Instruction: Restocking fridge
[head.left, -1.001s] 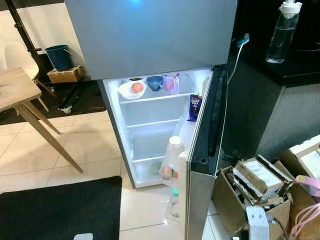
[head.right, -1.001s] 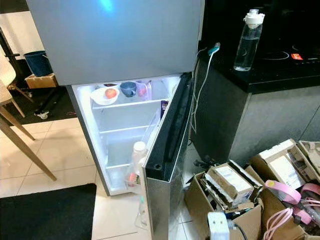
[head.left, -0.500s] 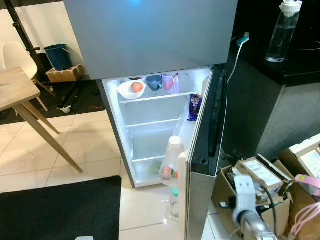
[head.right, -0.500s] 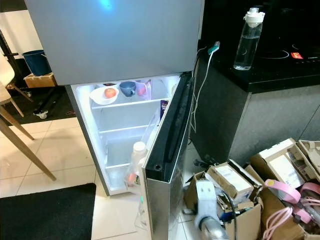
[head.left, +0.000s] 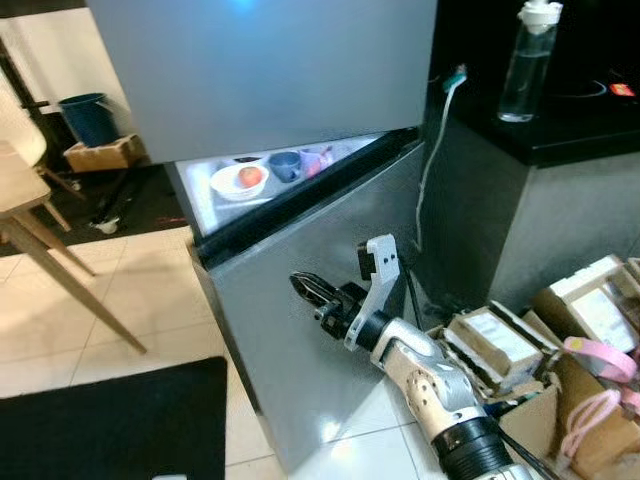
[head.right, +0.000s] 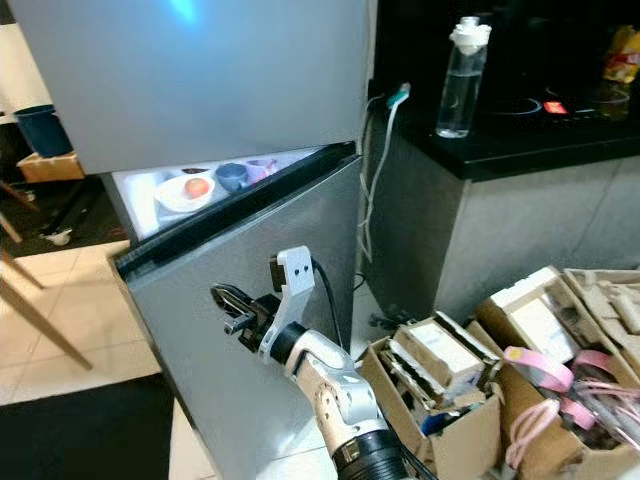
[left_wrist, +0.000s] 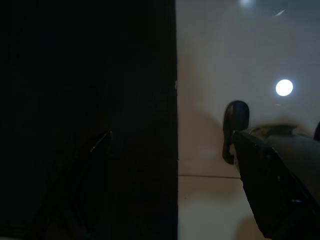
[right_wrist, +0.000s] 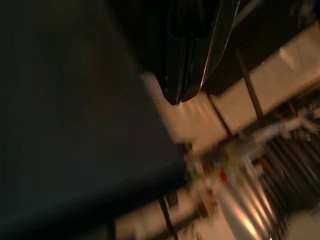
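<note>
Our right gripper (head.left: 305, 287) rests against the grey lower fridge door (head.left: 290, 300), jaws clenched on nothing, and the door stands nearly closed. Through the remaining gap the lit top shelf shows a white bowl (head.left: 238, 182) holding an apple and a blue cup (head.left: 286, 165) to its right. Our left gripper (left_wrist: 165, 145) hangs over a black mat and pale floor tiles with jaws released.

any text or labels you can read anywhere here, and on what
None can be read.
Labels on the cardboard boxes: print too small and blurred.
Yellow packet on the black counter: print blurred.
Water bottle: no legible marking.
Fridge door, by the right claw: plain, no text.
</note>
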